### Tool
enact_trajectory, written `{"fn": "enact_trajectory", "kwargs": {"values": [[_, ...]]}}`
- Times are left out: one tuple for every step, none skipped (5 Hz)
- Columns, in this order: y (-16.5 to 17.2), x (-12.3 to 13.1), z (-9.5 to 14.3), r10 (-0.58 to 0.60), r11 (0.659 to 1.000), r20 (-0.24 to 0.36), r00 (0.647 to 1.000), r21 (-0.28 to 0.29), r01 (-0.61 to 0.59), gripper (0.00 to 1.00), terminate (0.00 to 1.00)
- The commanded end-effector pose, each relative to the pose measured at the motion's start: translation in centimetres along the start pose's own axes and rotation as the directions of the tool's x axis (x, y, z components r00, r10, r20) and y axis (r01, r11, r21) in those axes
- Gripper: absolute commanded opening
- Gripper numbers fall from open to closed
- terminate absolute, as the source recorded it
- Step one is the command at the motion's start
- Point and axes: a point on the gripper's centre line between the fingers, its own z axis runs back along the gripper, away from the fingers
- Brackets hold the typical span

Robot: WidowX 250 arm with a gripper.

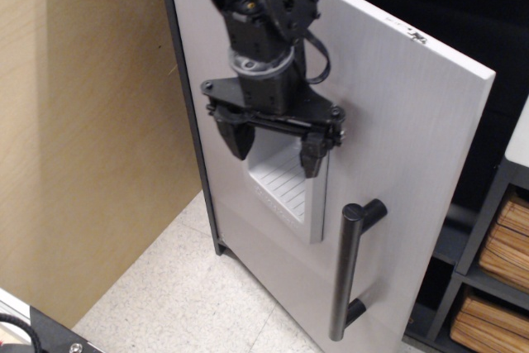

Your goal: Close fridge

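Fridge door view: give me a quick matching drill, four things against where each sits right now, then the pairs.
Things:
1. gripper
2. bar handle
3. dispenser niche
4. wicker baskets

Places:
A. lower right part of the door, upright
B. far right edge of the view, on grey shelves
C. open, in front of the niche's upper part
D. recessed in the middle of the door

Pairs: 1-C, 2-A, 3-D, 4-B. The fridge door stands ajar.
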Motion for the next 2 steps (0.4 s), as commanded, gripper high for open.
{"fn": "enact_trajectory", "kwargs": {"values": [[-2.3, 3.0, 1.0, 0.023, 1.0, 0.048, 0.999, -0.015, -0.022, 1.0, 0.0], [-3.1, 4.2, 0.8, 0.036, 0.999, 0.053, 0.998, -0.027, -0.035, 1.0, 0.0]]}}
